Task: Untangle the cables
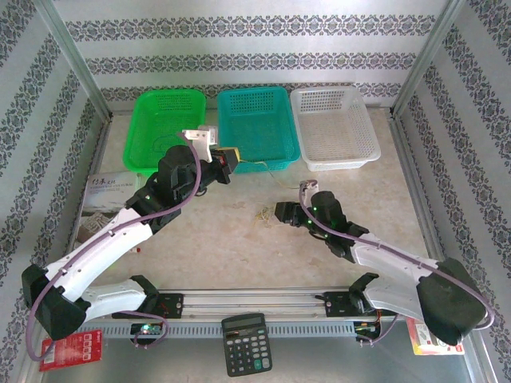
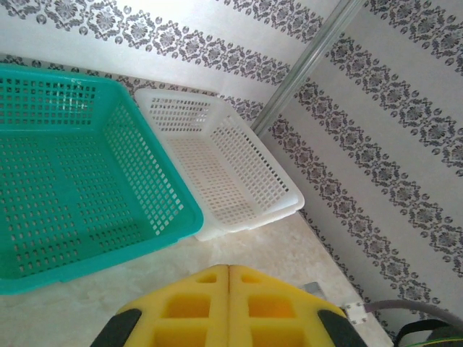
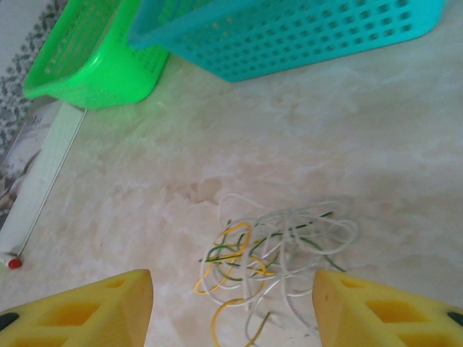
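Right gripper (image 3: 231,289): jaws spread wide, nothing held. Cables (image 3: 278,249) lie on table (image 3: 362,144) between jaws, slightly ahead; white, yellow and dark green loops interlaced.

One outer loop best singled out, pinched low, drawn sideways slowly; otherwise whole clump likely dragged.

Left gripper (image 2: 228,293): pads pressed together; thin yellow strand held between them.

Teal basket (image 2: 87,188) and white basket (image 2: 217,173) ahead of left jaws. Green basket (image 3: 94,65) well beyond right jaws. Reach to clump judged unobstructed.

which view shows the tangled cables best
The right wrist view: the cables lie close up, white, yellow and dark green strands distinct. The top external view gives a tiny pale clump; the left wrist view faces the teal basket.
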